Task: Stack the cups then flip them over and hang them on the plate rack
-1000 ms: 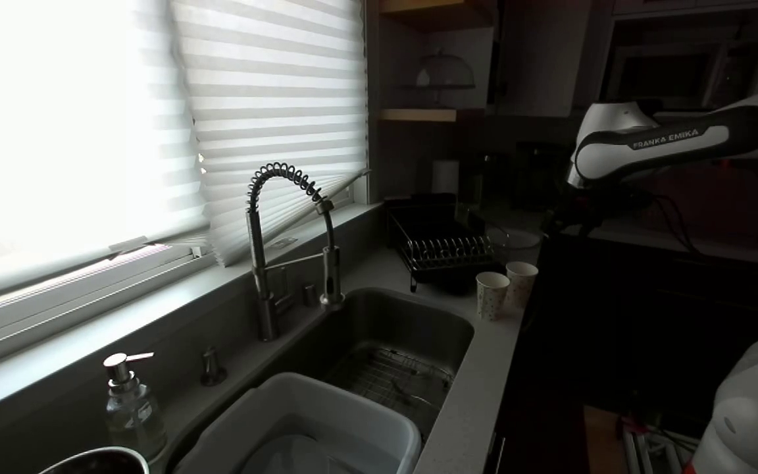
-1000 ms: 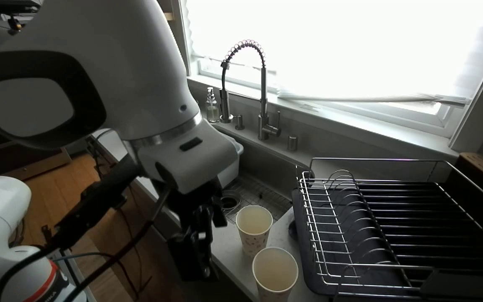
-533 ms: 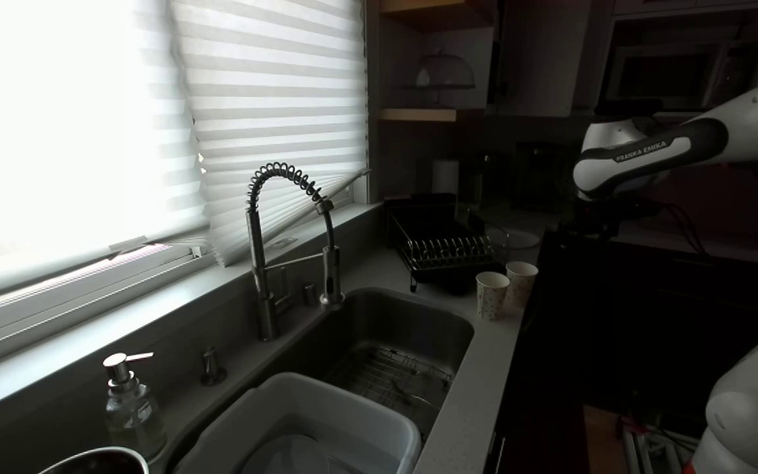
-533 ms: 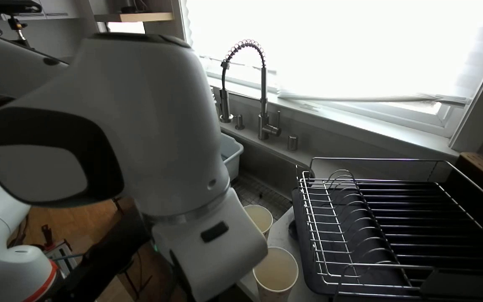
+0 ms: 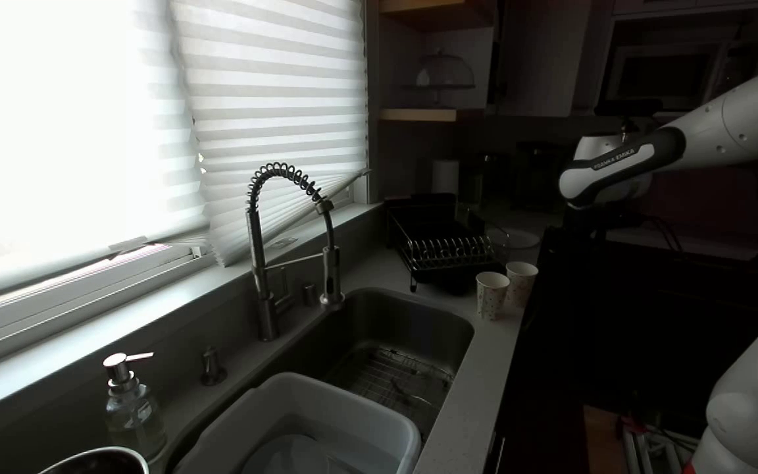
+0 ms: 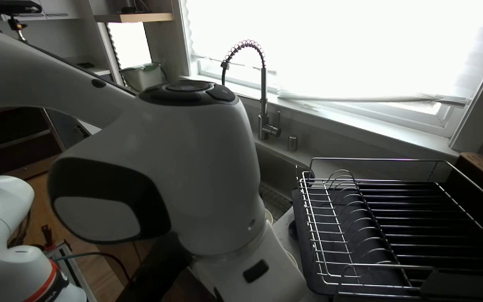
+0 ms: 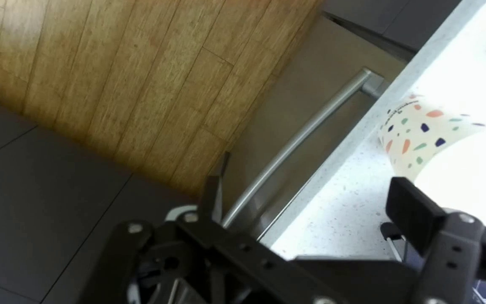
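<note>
Claw (image 7: 310, 194) and cup (image 7: 422, 133) share the wrist view. The claw stands wide and grips nothing, presumably spread so to straddle a cup. From here it overlaps the speckled cup; whether they touch, I can't tell, and glare washes out the mouth.

In an exterior view, two cups (image 5: 493, 299) stand upright, close beside each other, on the counter (image 5: 468, 401) near the sink (image 5: 418, 316) and the rack (image 5: 450, 263). They are not yet stacked; mouth-up, they look ready for nesting. The rack close by should keep the carry short after the flip. Below the arm (image 5: 714, 131), the claw melts into darkness.

In an exterior view, the arm (image 6: 199, 167) hides the claw and nearly all of the cups (image 6: 269, 217); only slivers of rim peek past. The rack, visible in both exterior views, is cut off here at its near end.
</note>
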Controlling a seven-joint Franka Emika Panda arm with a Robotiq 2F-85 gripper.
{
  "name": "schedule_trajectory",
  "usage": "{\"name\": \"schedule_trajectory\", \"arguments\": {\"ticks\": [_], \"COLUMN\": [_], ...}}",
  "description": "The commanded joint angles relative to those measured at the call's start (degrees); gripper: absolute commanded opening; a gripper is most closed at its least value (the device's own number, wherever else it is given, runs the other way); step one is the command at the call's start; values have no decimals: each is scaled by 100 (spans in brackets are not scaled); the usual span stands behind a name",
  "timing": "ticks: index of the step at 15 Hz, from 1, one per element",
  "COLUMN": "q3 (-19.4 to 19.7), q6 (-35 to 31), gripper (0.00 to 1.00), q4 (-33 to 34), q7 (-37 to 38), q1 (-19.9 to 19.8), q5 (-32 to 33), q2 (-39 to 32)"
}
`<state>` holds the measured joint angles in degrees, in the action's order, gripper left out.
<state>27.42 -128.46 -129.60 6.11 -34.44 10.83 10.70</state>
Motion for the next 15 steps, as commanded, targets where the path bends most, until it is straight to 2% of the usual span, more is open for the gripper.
{"name": "schedule_trajectory", "arguments": {"ticks": [1,10,11,12,14,15], "q3": [26,24,27,29,36,36], "q6": [-166,-322,-319,-293,-252,-240], "gripper": [100,100,97,74,69,59], "q4": [125,298,320,347,383,403], "q7": [81,93,84,69,40,45], "q1": [131,407,428,450,477,482], "q5": [-450,-1107,-1156,-1218,-1310,-1325], "q2": [-323,-860,-906,-942,-1009,-1035]}}
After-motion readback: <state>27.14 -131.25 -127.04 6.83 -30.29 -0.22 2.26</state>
